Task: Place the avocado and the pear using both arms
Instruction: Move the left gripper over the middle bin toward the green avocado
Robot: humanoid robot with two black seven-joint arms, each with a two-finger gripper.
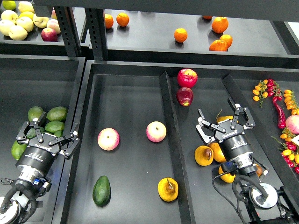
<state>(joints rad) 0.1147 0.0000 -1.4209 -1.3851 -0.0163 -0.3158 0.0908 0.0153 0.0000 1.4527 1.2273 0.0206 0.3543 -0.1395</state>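
Observation:
The dark green avocado (102,190) lies at the near left of the middle tray (131,98). The golden pear (168,189) with its brown stem rests to its right in the same tray, near the divider. My left gripper (48,136) is open over the left bin, just above the lighter green avocados (52,119), and holds nothing. Over the right bin my right gripper (224,120) stands open above a heap of yellow pears (204,155). Both grippers are well apart from the tray's avocado and pear.
Two pink-and-yellow apples (108,139) (156,131) sit mid-tray. Red apples (187,78) (185,96) lie beyond the divider (171,140). Oranges (180,35) and pale apples (18,23) are on the back shelf, chillies and small fruit (279,109) at far right.

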